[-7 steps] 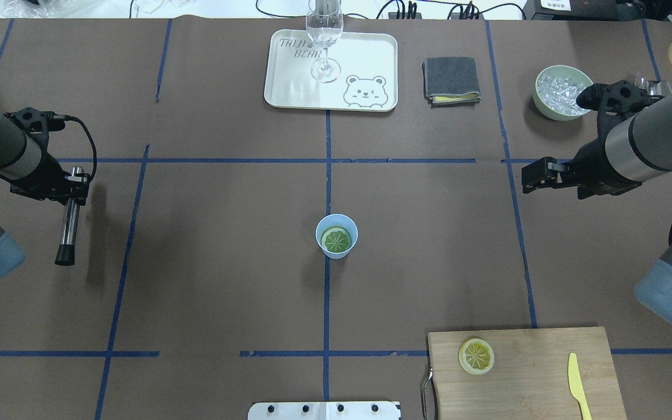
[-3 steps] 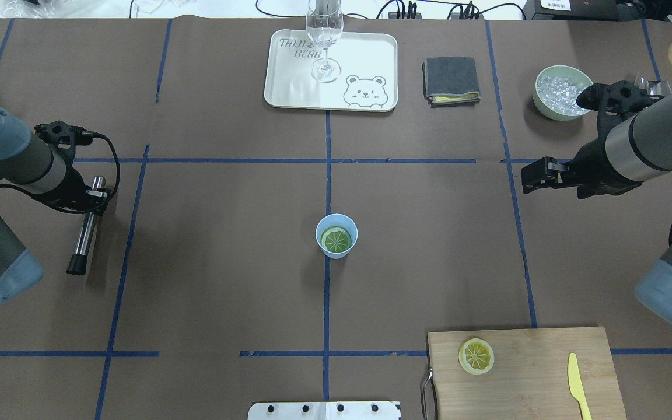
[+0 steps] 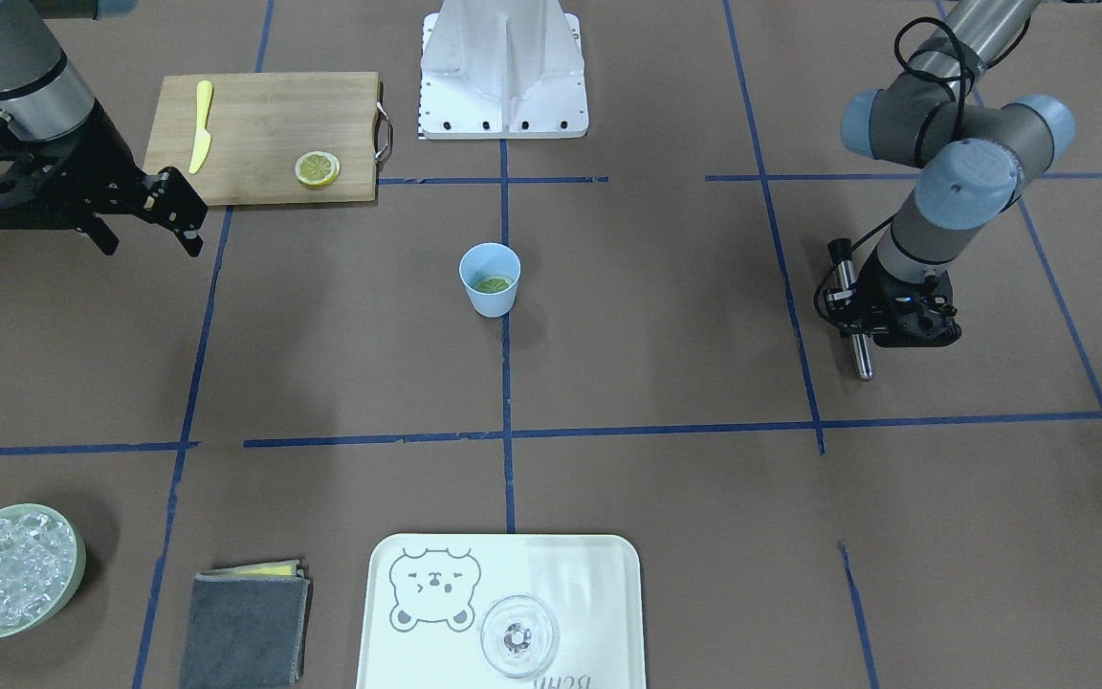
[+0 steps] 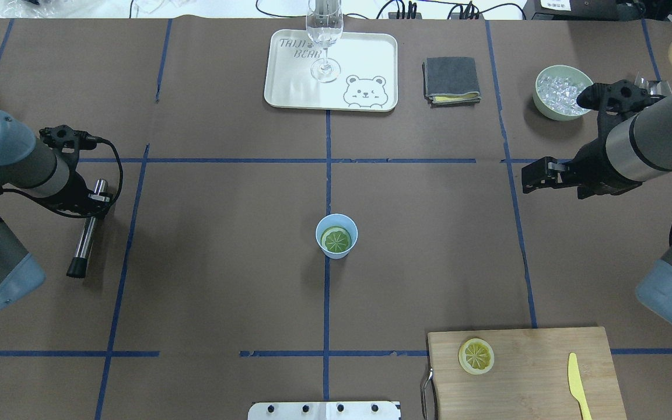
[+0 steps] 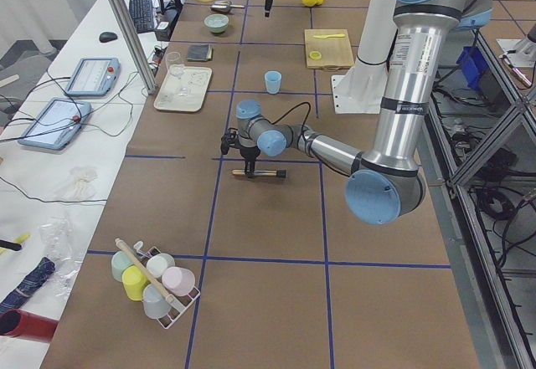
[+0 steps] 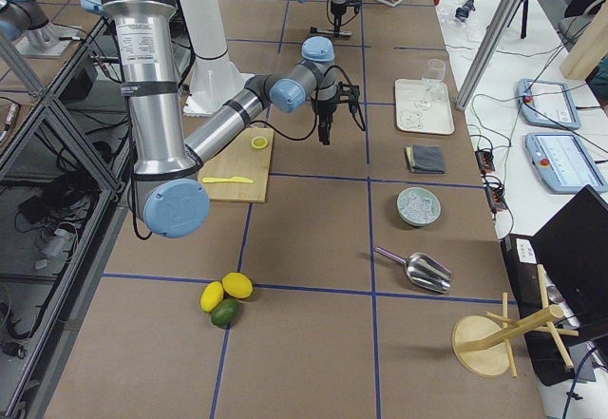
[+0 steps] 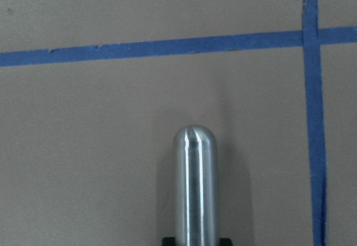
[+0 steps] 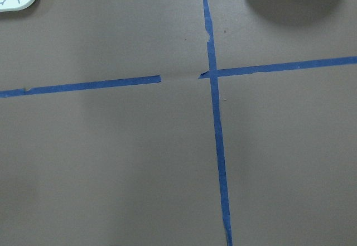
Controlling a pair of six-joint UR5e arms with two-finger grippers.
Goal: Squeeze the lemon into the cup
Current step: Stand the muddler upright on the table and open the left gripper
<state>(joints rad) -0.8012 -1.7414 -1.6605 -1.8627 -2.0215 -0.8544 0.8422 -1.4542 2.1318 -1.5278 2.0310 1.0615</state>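
Note:
The light-blue cup (image 4: 319, 232) (image 3: 489, 299) stands at the table's centre. One lemon slice (image 4: 336, 240) (image 3: 493, 283) lies flat inside it. A second slice (image 4: 476, 356) (image 3: 318, 169) rests on the wooden cutting board (image 4: 534, 373). My left gripper (image 4: 95, 201) (image 3: 855, 316) is far to the cup's left, shut on a steel rod with a black tip (image 4: 82, 245) (image 7: 195, 184), held low over the table. My right gripper (image 4: 527, 177) (image 3: 186, 206) hovers to the cup's right, open and with nothing in it.
A yellow plastic knife (image 4: 575, 382) lies on the board. At the back are a white bear tray (image 4: 371, 52) with a clear glass (image 4: 325, 35), a folded grey cloth (image 4: 451, 80) and a green bowl of ice (image 4: 562, 92). The robot's base plate (image 4: 324, 410) is at the near edge.
My left arm has swung a little toward the table's middle and nearer the robot, carrying the rod, which now tilts more. The right arm, cup and slices have not moved.

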